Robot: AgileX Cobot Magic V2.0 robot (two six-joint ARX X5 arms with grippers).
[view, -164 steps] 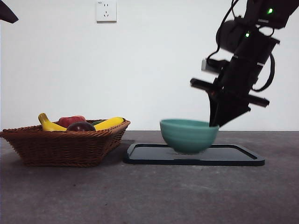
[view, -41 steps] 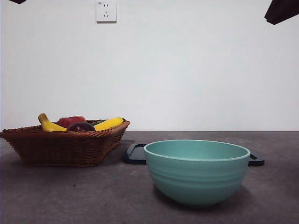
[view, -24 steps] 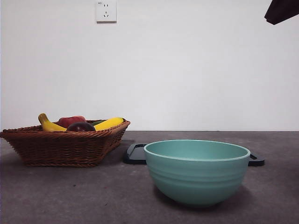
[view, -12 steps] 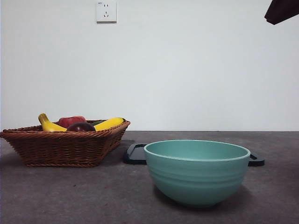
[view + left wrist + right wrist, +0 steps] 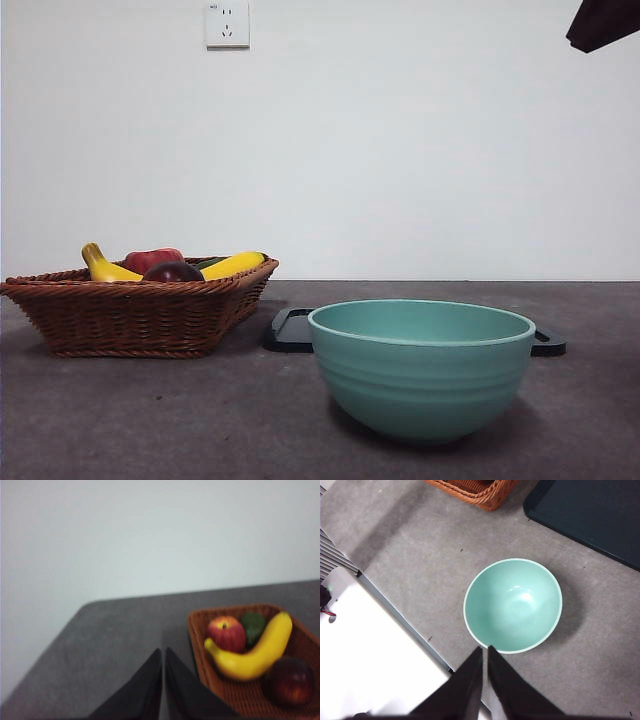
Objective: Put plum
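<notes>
Both pincers are clenched with nothing between their jaws: the left pincer (image 5: 163,656) hangs above the table (image 5: 115,630) just beside the basket (image 5: 227,692), the right pincer (image 5: 484,652) high over the near rim of the bowl (image 5: 513,605). Beyond the left pincer, the plum (image 5: 290,681) lies in the basket, touching the banana (image 5: 255,652), apart from the apple (image 5: 226,633)
</notes>
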